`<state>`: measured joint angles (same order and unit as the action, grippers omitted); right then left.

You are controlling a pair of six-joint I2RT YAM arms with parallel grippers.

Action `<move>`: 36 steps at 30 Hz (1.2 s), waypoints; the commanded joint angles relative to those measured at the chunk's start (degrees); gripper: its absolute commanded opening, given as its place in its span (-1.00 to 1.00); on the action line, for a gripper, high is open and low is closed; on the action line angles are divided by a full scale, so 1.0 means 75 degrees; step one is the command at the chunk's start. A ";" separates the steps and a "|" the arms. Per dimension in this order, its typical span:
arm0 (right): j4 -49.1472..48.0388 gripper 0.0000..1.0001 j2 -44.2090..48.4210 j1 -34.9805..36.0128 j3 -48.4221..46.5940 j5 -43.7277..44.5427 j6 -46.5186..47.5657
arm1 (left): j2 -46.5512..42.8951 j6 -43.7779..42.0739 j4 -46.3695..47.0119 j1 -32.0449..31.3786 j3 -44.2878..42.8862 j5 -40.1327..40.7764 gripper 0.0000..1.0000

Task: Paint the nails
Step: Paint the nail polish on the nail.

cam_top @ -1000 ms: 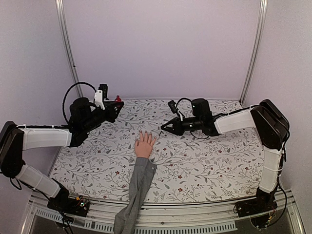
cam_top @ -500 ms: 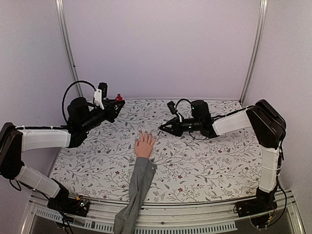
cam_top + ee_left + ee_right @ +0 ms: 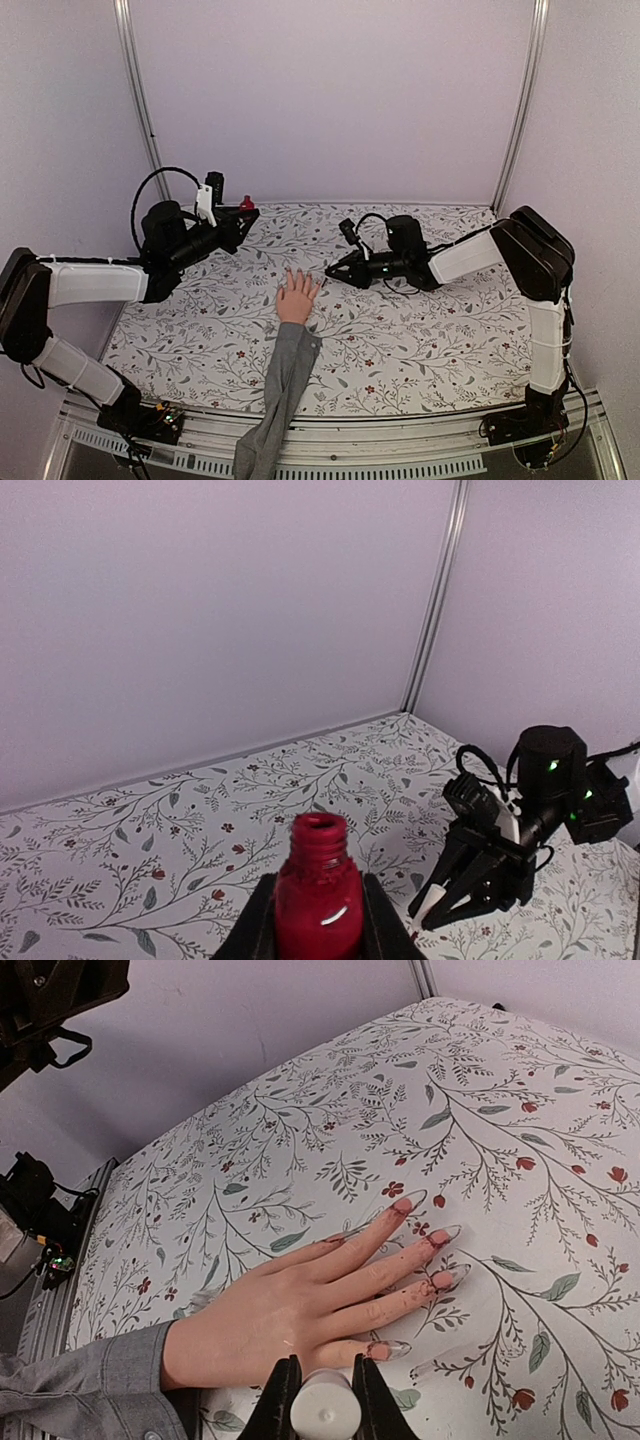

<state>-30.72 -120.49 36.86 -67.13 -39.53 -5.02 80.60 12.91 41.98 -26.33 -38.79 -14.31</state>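
The peach mannequin hand [image 3: 296,297] lies flat on the floral cloth, its grey sleeve [image 3: 280,380] running to the near edge. In the right wrist view its long clear nails [image 3: 446,1232] point away from the palm [image 3: 290,1305], with red smears at the fingertips. My right gripper [image 3: 334,270] is shut on the white brush cap [image 3: 325,1412], low beside the little finger; the brush tip is hidden. My left gripper [image 3: 240,213] is shut on the small red polish bottle [image 3: 318,905], uncapped and upright, held at the back left.
The floral cloth [image 3: 420,330] covers the table between plain walls with metal posts [image 3: 520,100]. In the left wrist view my right gripper [image 3: 445,900] with the white cap shows at lower right. The left arm's cables [image 3: 40,1200] lie at the cloth's edge.
My right gripper has moved down with the brush cap, closer to the hand's fingertips. The left gripper with the bottle has barely shifted.
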 commanded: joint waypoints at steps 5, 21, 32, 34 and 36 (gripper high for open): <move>-0.0165 -1.00 -0.0180 0.0058 -0.0340 -0.0006 0.0130 | 0.0092 -0.0028 0.0342 0.0073 -0.0111 -0.0097 -1.00; 0.0914 -1.00 -0.0403 0.0066 -0.0970 0.0208 0.0281 | 0.0067 -0.0038 0.0364 0.0076 -0.0090 -0.0064 -1.00; 0.1002 -1.00 -0.0476 0.0066 -0.1022 0.0290 0.0360 | 0.0116 -0.0039 0.0427 0.0068 -0.0118 -0.0099 -1.00; 0.0993 -1.00 -0.0481 0.0066 -0.1023 0.0280 0.0364 | 0.0110 -0.0040 0.0425 0.0075 -0.0102 -0.0097 -1.00; 0.0991 -1.00 -0.0492 0.0066 -0.1033 0.0280 0.0370 | 0.0117 -0.0037 0.0437 0.0072 -0.0102 -0.0099 -1.00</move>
<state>-23.53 -123.13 37.08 -73.54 -38.00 -2.94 80.73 12.88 42.92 -26.33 -38.81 -14.57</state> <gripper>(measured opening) 0.123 0.199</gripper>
